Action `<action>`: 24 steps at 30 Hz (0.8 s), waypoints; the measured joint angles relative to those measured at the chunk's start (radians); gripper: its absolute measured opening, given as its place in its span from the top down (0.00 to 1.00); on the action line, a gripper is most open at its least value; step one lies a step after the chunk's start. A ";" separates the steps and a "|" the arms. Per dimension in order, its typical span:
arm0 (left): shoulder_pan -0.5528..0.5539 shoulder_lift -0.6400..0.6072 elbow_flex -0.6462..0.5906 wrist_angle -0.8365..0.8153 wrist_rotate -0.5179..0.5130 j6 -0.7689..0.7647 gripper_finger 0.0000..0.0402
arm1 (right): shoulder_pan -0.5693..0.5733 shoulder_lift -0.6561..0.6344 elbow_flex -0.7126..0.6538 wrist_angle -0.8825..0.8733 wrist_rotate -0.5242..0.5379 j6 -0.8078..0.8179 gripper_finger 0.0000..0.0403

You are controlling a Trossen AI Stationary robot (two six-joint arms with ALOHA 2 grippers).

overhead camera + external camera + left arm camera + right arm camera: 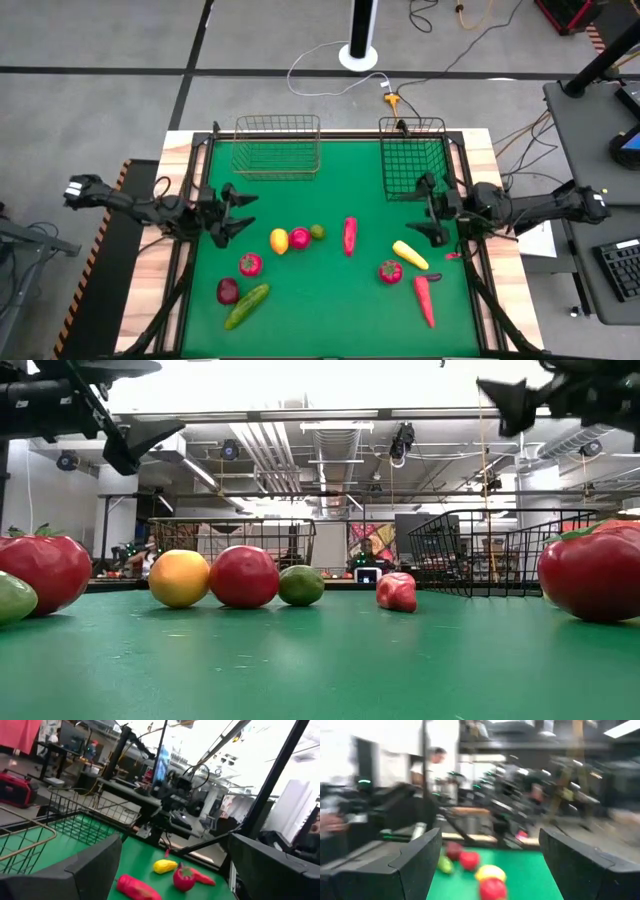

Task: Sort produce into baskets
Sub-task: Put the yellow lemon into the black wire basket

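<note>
mostly loose on the green mat (330,300): yellow lemon (279,241), pink round fruit (299,238) and lime (317,232) in a row; green cucumber (246,306) near front left; red chili (425,300) front right. tan basket (277,146) and black basket (412,157) at the back. left gripper (236,213) and right gripper (427,210) both spread wide, holding nothing.

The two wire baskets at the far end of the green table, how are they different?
The light tan wire basket is wider and sits toward the left arm's side; the dark black wire basket is narrower and sits on the right arm's side, close to the right gripper. The tan one's wire is pale, the black one's dark. Both are rectangular, open-topped, empty and upright on the green table.
</note>
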 joint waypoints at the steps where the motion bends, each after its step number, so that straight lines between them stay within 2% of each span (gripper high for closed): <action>1: 0.000 0.012 0.011 0.001 0.000 0.000 0.14 | 0.000 -0.010 0.005 0.029 -0.010 -0.004 0.19; 8: 0.000 0.070 0.076 -0.002 -0.002 0.003 0.14 | 0.003 -0.162 -0.052 0.057 -0.011 -0.030 0.19; 11: 0.000 0.089 0.104 -0.002 -0.002 0.003 0.14 | 0.003 -0.234 -0.073 0.047 0.024 -0.013 0.19; 16: 0.001 0.127 0.174 -0.001 -0.003 0.003 0.14 | 0.003 -0.304 -0.075 -0.090 0.147 0.028 0.19; 19: 0.001 0.157 0.216 -0.006 -0.004 0.014 0.14 | 0.003 -0.296 -0.044 -0.203 0.246 0.072 0.19; 24: 0.001 0.218 0.298 -0.005 -0.003 0.084 0.14 | 0.003 -0.247 0.055 -0.427 0.314 0.135 0.19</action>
